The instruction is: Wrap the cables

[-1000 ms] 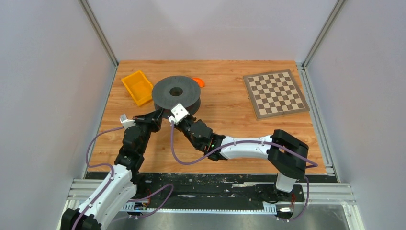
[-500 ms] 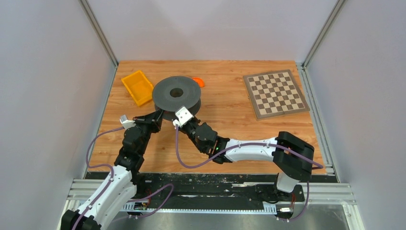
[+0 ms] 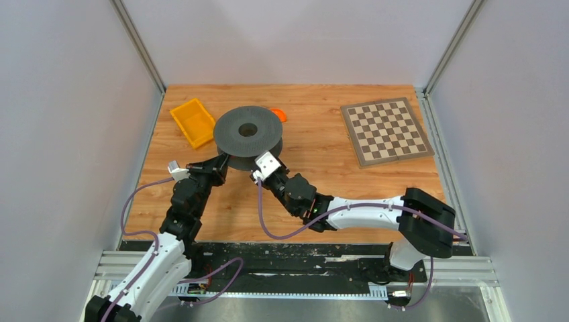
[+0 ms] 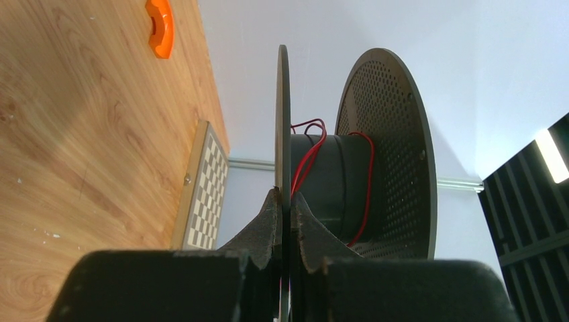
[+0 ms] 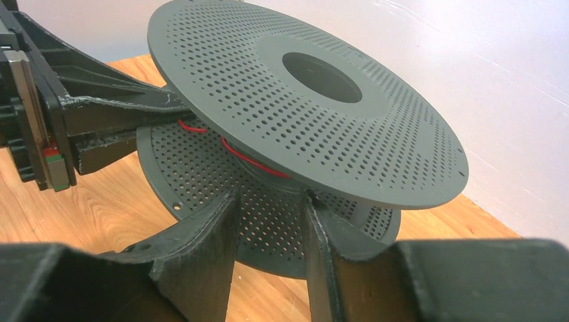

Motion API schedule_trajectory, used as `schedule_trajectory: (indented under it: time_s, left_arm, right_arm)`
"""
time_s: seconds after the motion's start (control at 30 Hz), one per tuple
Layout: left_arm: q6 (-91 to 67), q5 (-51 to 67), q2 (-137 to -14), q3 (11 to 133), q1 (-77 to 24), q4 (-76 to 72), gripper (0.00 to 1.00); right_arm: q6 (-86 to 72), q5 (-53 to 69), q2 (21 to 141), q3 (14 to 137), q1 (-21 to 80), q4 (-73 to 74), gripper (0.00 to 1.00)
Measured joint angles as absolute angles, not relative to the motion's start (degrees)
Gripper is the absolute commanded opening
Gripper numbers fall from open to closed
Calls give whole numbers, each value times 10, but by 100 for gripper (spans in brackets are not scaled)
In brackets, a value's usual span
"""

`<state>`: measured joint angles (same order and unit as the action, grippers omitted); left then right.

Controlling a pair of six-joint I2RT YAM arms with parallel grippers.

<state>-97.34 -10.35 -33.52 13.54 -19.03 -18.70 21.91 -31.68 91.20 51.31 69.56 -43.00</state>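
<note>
Illumination is bright, even and diffuse. Right of the left gripper (image 4: 284,196), a light strip (image 4: 550,154) is overexposed. Finger bases nearest each wrist lens are dark and blurred. Beyond the right gripper (image 5: 272,201), the spool (image 5: 268,87) is sharp, shadowing the table (image 5: 121,201) softly.

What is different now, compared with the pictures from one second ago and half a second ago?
The right arm shifted slightly to its right, with the right gripper opening at the near edge of the spool. The left gripper stayed clamped on the spool's rim. The spool, tray and chessboard did not move.
</note>
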Motion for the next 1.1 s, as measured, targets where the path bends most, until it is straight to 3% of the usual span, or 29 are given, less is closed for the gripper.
schedule_trajectory:
  time_s: [0.57, 1.1]
  left_arm:
    - [-973, -104, -335, 135, -190, -187, 0]
    - [-963, -103, -335, 135, -190, -186, 0]
  right_arm:
    - [208, -256, 793, 451, 696, -390, 49]
    - [126, -98, 610, 420, 684, -183, 51]
